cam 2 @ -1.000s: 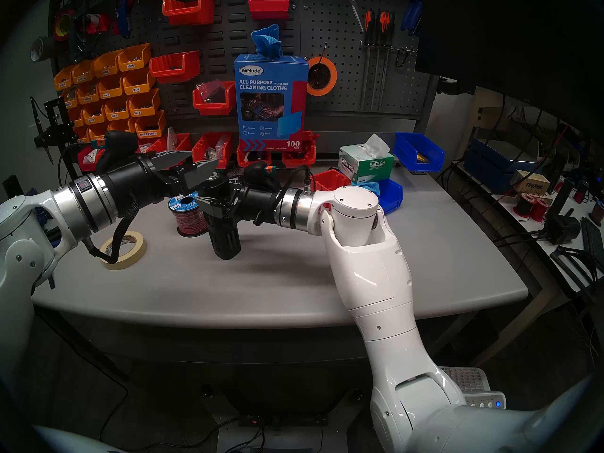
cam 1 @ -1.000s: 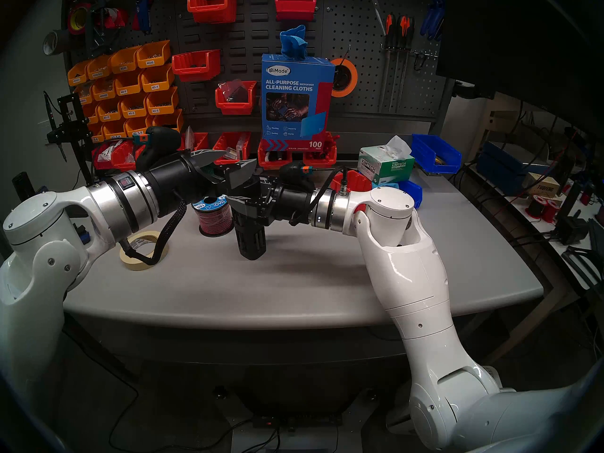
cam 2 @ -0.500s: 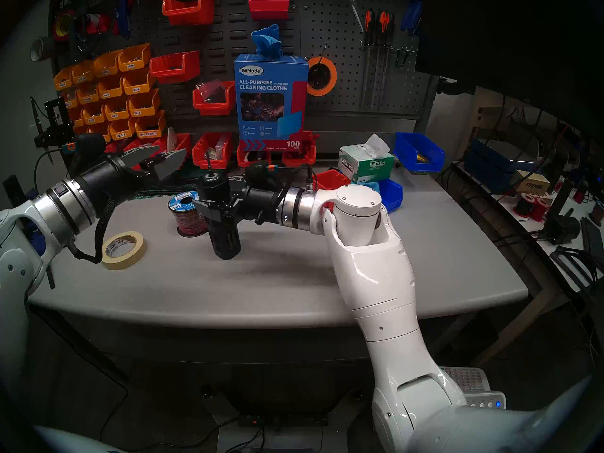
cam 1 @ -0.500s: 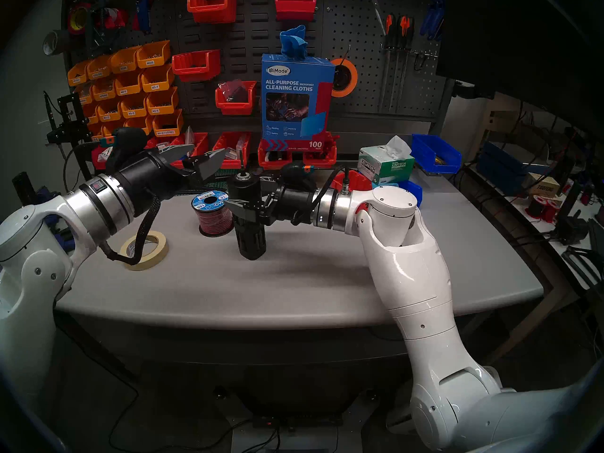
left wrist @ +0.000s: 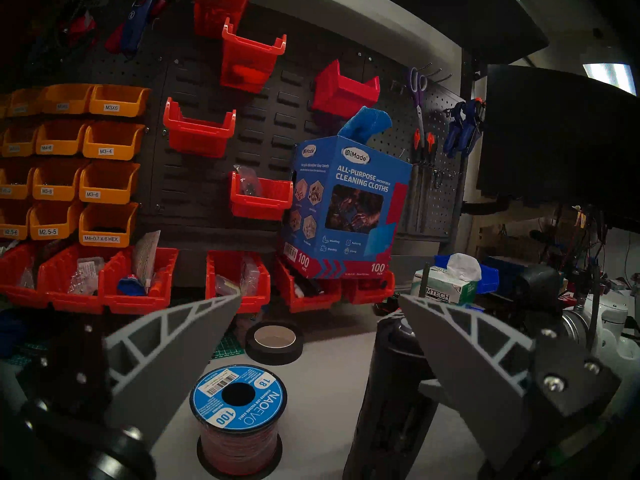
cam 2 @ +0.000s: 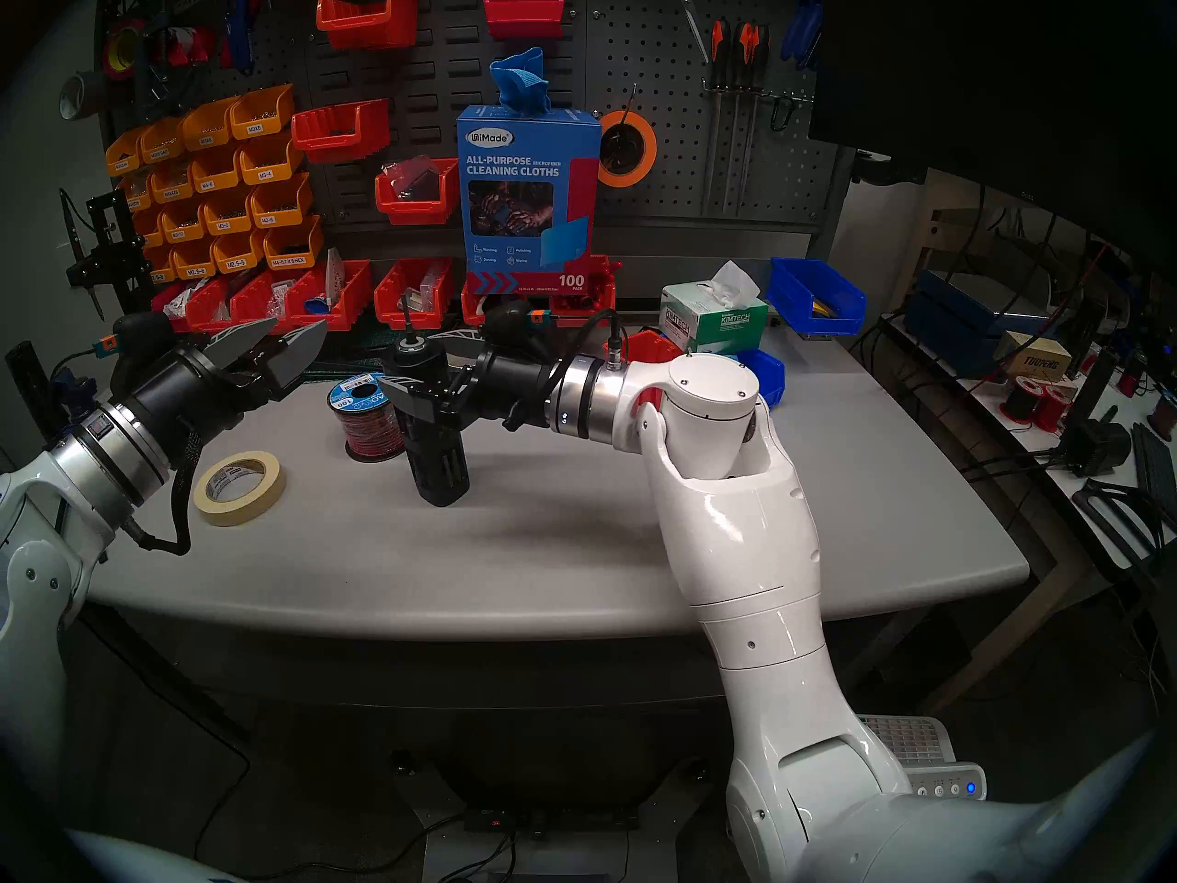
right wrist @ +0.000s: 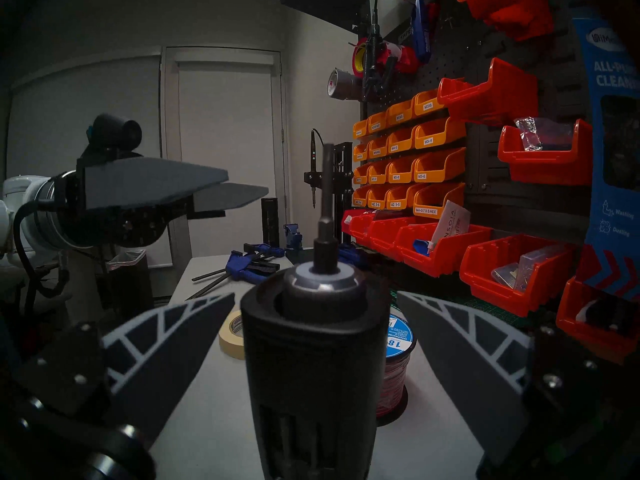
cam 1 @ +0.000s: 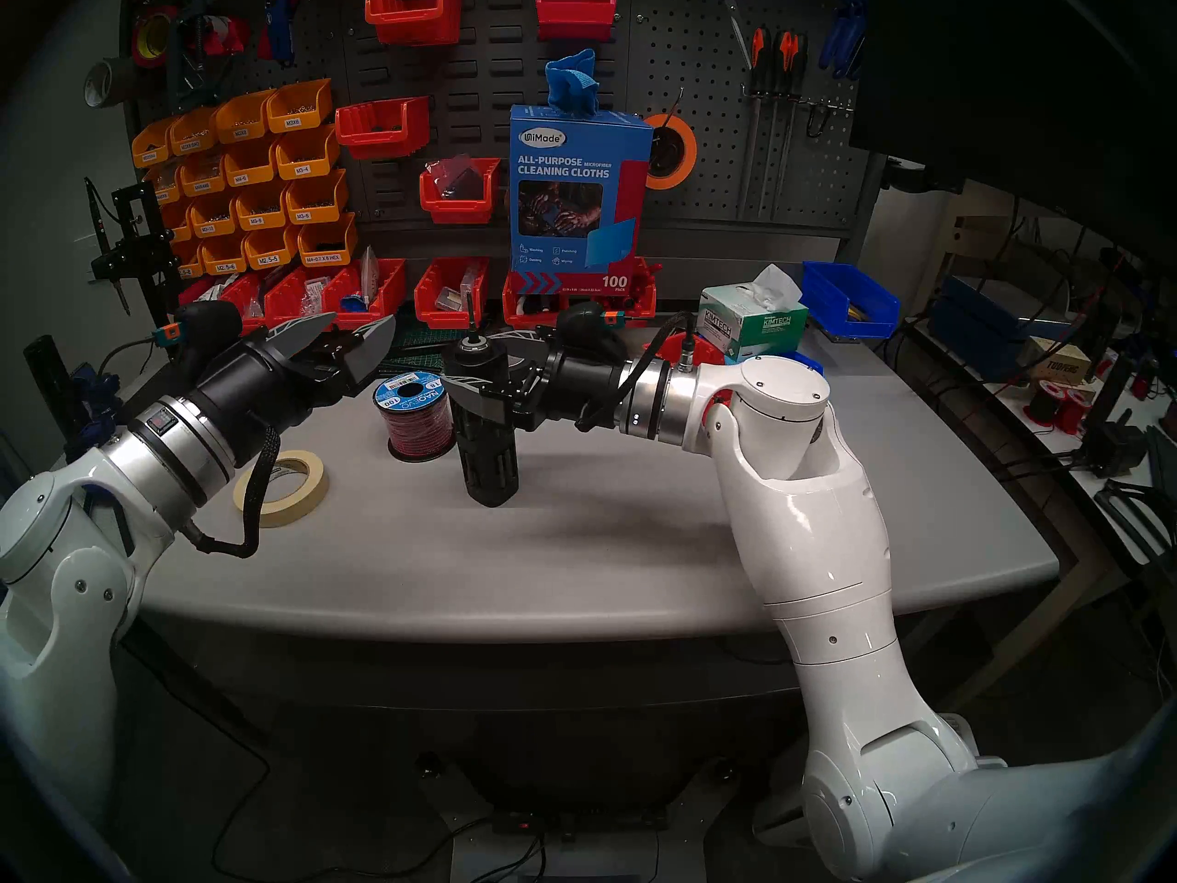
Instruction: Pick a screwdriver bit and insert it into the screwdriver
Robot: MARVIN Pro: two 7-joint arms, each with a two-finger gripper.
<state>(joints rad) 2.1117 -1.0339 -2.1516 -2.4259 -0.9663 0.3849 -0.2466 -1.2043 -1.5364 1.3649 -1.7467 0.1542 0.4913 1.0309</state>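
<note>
The screwdriver (cam 1: 487, 461) is a thick black slotted cylinder standing upright mid-table. The screwdriver bit (cam 1: 470, 311), a thin dark rod, stands straight up out of its silver-ringed socket, plain in the right wrist view (right wrist: 327, 198). My right gripper (cam 1: 474, 362) is open, one finger on each side of the cylinder's upper part. The right wrist view shows a gap between each finger and the cylinder. My left gripper (cam 1: 364, 320) hangs open and empty to the left, well clear of the bit, above the table's back left.
A wire spool (cam 1: 414, 423) stands just left of the screwdriver, and a masking tape roll (cam 1: 280, 490) lies farther left. A black tape roll (left wrist: 275, 340) lies behind the spool. Red bins (cam 1: 452, 289) line the back edge. A tissue box (cam 1: 751, 321) and blue bins (cam 1: 850, 299) stand back right.
My left gripper drew back to the left and down from above the screwdriver, uncovering the bit in the socket. My right gripper's fingers spread off the cylinder, which stayed upright.
</note>
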